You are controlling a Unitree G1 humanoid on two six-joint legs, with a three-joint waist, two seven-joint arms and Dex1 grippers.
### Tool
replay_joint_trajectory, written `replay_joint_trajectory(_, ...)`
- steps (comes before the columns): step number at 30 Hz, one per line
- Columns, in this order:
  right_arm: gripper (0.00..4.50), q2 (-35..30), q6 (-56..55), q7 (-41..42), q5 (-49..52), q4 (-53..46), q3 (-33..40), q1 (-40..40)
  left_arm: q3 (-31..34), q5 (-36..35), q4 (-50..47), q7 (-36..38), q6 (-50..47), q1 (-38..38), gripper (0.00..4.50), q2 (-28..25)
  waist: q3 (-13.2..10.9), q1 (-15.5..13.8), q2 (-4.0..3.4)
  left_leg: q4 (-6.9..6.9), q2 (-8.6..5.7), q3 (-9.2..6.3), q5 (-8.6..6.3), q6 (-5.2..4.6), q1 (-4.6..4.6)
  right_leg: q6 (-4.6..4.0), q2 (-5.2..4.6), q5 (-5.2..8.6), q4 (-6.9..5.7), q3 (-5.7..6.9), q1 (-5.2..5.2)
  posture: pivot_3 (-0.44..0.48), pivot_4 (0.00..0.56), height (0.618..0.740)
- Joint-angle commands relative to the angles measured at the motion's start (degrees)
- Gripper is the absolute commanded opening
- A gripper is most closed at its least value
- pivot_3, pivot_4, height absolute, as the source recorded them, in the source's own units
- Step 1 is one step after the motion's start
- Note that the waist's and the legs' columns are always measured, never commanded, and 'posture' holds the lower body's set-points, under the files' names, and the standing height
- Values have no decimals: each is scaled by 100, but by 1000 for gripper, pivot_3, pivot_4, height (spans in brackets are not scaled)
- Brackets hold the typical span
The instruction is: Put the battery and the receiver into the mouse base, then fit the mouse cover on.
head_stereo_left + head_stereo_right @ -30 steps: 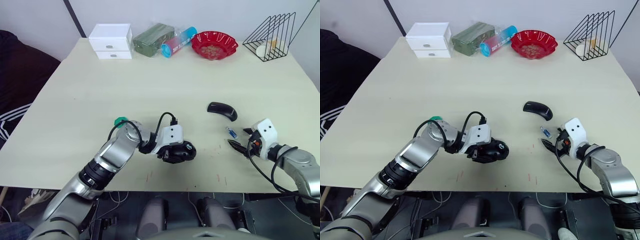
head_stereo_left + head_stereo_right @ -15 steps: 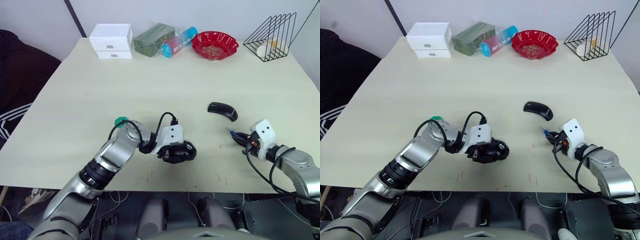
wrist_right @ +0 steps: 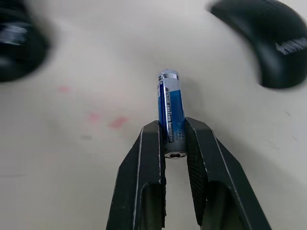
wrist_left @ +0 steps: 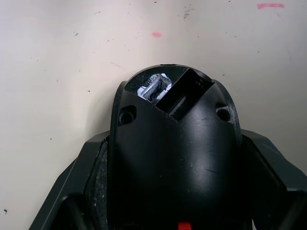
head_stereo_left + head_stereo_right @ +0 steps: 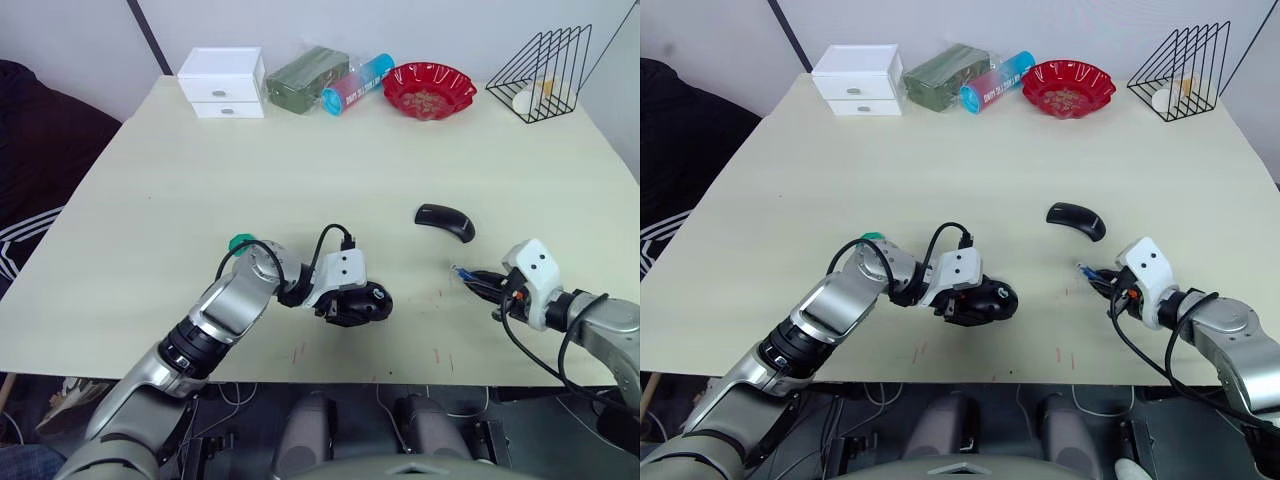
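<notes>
On the tabletop (image 5: 300, 160) near the front edge, my left claw (image 5: 345, 298) is clamped on the mouse base (image 5: 365, 301), its open bay facing my right. My right claw (image 3: 173, 143) grips the battery (image 3: 170, 112), long axis pointing out past the fingertips toward the base. Mouse cover (image 5: 444, 220) lies just beyond.

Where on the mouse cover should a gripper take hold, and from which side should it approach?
Judging by its thin arched shape, grip the mouse cover across its narrow width at mid-length, coming from above. It lies alone on the table, so both long edges look reachable.
</notes>
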State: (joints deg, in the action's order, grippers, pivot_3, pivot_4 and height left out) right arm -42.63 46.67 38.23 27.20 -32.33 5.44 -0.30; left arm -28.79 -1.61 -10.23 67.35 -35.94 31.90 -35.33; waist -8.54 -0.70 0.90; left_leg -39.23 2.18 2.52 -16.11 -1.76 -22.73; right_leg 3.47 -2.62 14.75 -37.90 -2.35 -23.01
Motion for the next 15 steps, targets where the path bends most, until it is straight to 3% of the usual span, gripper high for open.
replay_joint_trajectory(1, 99, -92, 626, -68, 472, -605, 91, -289, -171, 95, 274, 10, -105, -41, 2961, -56, 0, 0, 0, 0, 0, 0, 0, 0, 0, 0, 0, 0, 0, -1, 0, 0, 150, 740)
replay_joint_trajectory(15, 99, 448, 3494, -1074, 1670, -1324, -519, -1813, -273, 79, 187, 30, -150, -35, 2961, -88, -1, 2, 8, 0, 0, -8, 0, 0, -4, -1, -1, 0, 1, 5, 0, 0, 150, 740)
